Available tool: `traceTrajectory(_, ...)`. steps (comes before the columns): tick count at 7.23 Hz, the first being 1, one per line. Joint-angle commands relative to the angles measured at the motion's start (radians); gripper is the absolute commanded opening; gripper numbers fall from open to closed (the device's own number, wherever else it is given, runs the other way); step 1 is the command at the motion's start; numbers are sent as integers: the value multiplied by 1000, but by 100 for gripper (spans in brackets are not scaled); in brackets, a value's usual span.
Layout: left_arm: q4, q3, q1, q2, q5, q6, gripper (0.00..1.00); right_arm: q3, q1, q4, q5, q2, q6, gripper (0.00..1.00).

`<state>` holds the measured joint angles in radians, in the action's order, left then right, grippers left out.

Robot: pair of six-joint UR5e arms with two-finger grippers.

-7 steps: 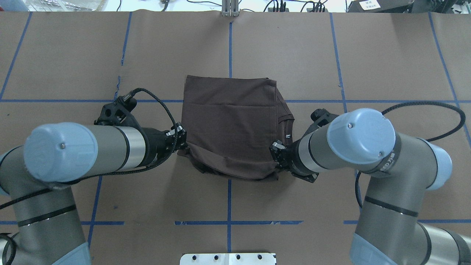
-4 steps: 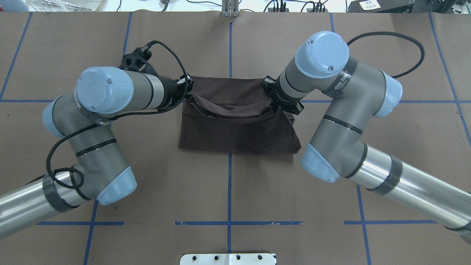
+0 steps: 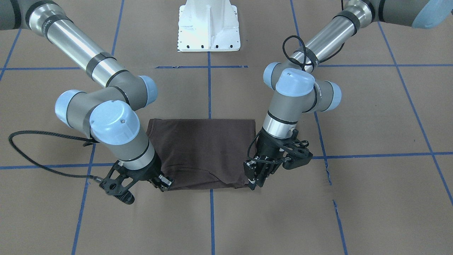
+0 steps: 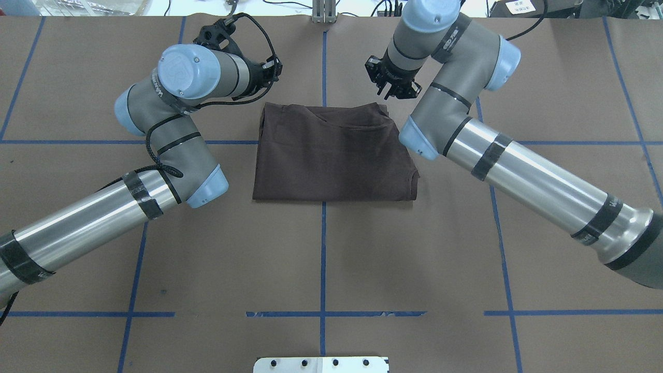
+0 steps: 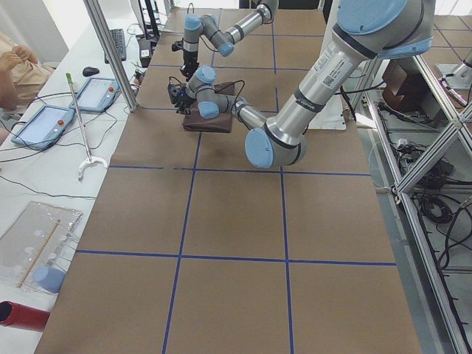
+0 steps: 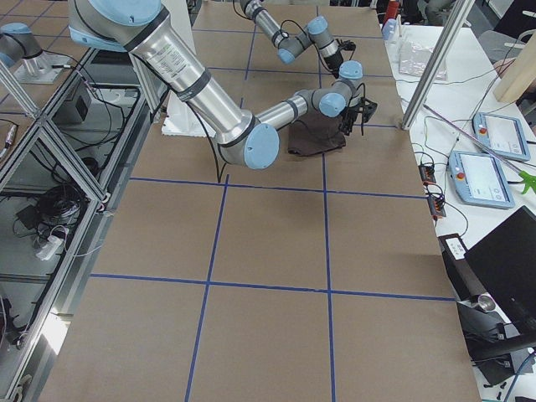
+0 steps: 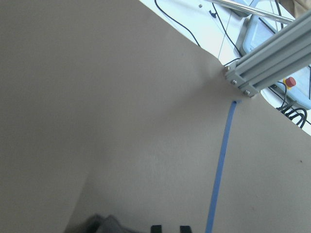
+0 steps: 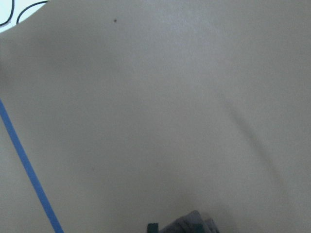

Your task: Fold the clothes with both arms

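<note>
The dark brown T-shirt [image 4: 334, 155] lies flat on the brown table cover as a folded rectangle; it is also in the front view [image 3: 203, 152]. My left gripper [image 4: 273, 70] hovers just past the shirt's far left corner. In the left wrist view its fingertips [image 7: 155, 228] stand apart over bare table, so it is open. My right gripper [image 4: 389, 89] hovers off the far right corner, open. One right fingertip [image 8: 153, 227] shows beside a bump of cloth [image 8: 192, 222]. In the front view both the left gripper [image 3: 255, 179] and the right gripper [image 3: 163, 184] sit at the shirt's corners.
Blue tape lines [image 4: 323, 259] divide the table cover. The white pedestal base [image 3: 208, 28] stands at the robot's side. An aluminium post [image 4: 323, 13] rises at the far edge. A side table with tablets [image 5: 44, 122] and a person's arm [image 5: 15, 63] lies beyond.
Both grippers carried the shirt's near edge across to the far edge, folding it in half. They have let go and now stand just beyond the far corners.
</note>
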<state>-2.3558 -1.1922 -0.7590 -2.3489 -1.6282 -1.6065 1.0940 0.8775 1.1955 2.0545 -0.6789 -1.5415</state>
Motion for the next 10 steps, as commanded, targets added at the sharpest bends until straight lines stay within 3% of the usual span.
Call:
traceTrajectory(1, -36, -86, -23, 92, -4, 22, 73, -13, 58, -10, 84, 7, 43, 100)
traceTrajectory(2, -30, -159, -26, 153, -28, 42, 71, 63, 66, -1, 91, -51, 44, 100)
traceTrajectory(3, -23, -252, -55, 231, -103, 197, 70, 210, 108, -4, 98, -215, 93, 100)
traceTrajectory(4, -20, -368, -124, 358, -201, 393, 70, 328, 165, 7, 98, -372, 346, 100)
traceTrajectory(5, -20, -397, -232, 431, -378, 569, 70, 384, 254, 51, 104, -468, 530, 100)
traceTrajectory(6, -19, -396, -370, 500, -527, 761, 70, 415, 365, 132, 136, -529, 789, 100)
traceTrajectory(7, 2, -395, -479, 551, -614, 977, 69, 408, 452, 251, 169, -544, 1077, 100)
traceTrajectory(8, 98, -400, -552, 581, -636, 1224, 69, 414, 516, 382, 179, -539, 1270, 100)
traceTrajectory(9, 315, -399, -616, 579, -636, 1452, 69, 450, 562, 466, 240, -560, 1357, 100)
traceTrajectory(10, 549, -429, -652, 570, -634, 1564, 70, 495, 586, 507, 309, -614, 1397, 100)
